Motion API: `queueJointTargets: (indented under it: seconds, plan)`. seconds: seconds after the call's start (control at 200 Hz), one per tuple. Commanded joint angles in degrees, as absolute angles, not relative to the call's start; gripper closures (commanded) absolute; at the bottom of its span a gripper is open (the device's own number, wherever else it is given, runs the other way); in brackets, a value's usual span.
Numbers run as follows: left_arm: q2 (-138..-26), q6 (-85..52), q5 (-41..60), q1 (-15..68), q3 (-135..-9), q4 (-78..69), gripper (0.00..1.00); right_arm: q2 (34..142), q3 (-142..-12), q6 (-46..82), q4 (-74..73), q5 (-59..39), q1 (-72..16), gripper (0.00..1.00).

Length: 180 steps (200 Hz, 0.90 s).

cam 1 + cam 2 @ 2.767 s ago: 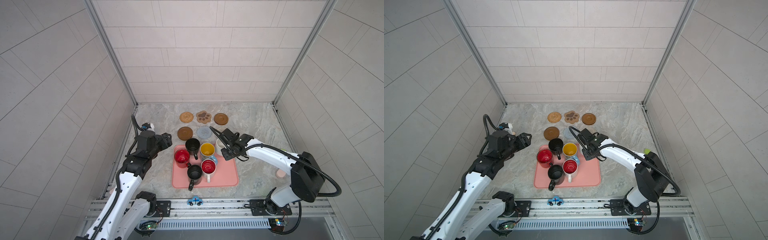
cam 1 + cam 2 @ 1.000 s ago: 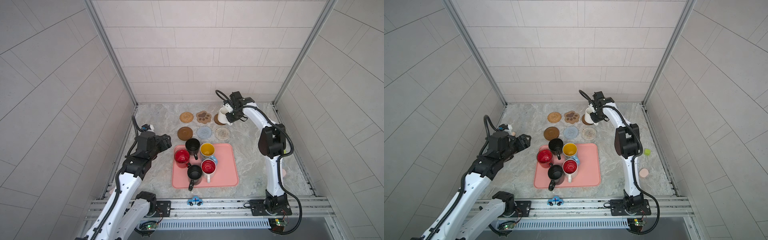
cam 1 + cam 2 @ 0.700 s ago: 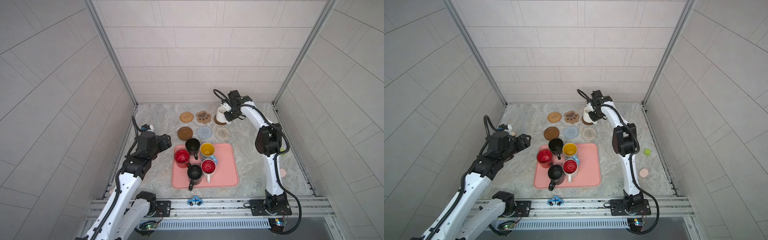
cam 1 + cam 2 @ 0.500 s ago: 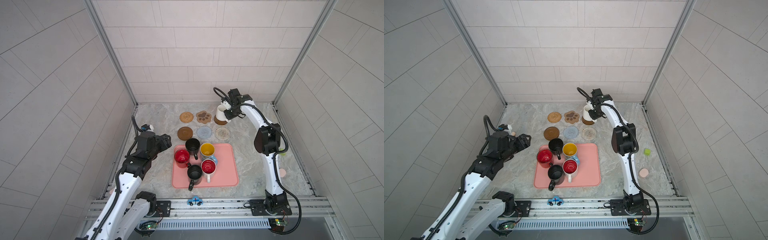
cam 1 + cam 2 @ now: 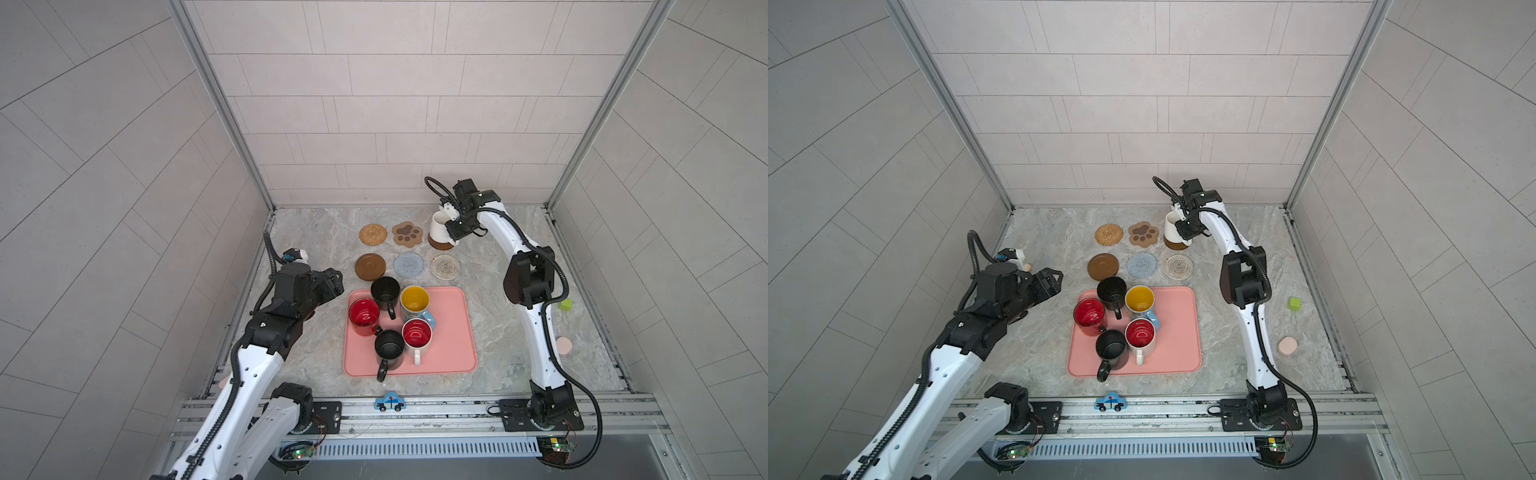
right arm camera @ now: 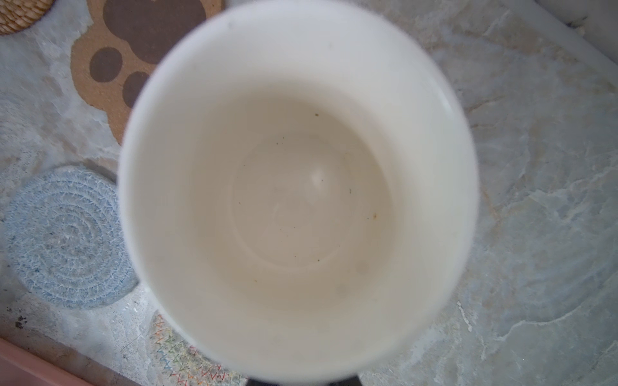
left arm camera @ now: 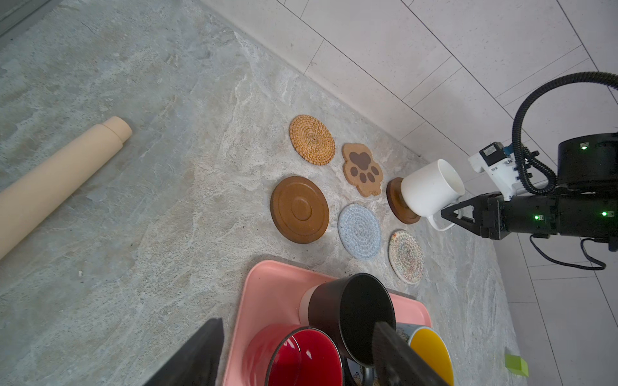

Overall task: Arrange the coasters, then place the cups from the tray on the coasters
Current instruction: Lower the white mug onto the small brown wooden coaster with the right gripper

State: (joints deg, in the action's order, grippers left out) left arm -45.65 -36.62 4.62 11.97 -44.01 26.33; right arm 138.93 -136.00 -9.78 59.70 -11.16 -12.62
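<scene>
Since the right gripper pinched the white mug only by its handle, the left gripper gaping empty, a skewed release could have toppled it off the brown coaster.

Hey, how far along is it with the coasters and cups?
Done: the six coasters lie in two rows of three behind the tray. In hand: the right claw is shut on the handle of the white cup, at the far brown coaster; whether it rests fully, I cannot tell. Left: five cups sit on the tray, five coasters are bare. The left claw is open beside the tray.
</scene>
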Motion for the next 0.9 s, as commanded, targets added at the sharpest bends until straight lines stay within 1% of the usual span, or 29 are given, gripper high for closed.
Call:
queueJointTargets:
  seconds: [0.0,0.51,0.57,0.896]
  plan:
    - [-45.01,-37.12,4.13,11.69,-44.25,25.58,0.22,139.06,-138.17,-11.43,57.77,-11.69,-12.66,0.91]
    - [-44.83,-37.53,3.91,11.70,-43.55,26.01,0.22,140.01,-138.25,-11.54,57.22,-11.07,-12.39,0.91]
    - [-42.94,-37.64,3.71,11.69,-43.37,26.10,0.22,140.16,-138.29,-11.52,57.44,-11.00,-12.35,0.91]
    - [-42.39,-37.70,3.52,11.69,-43.25,26.55,0.22,140.37,-137.27,-11.31,58.07,-10.62,-11.65,0.91]
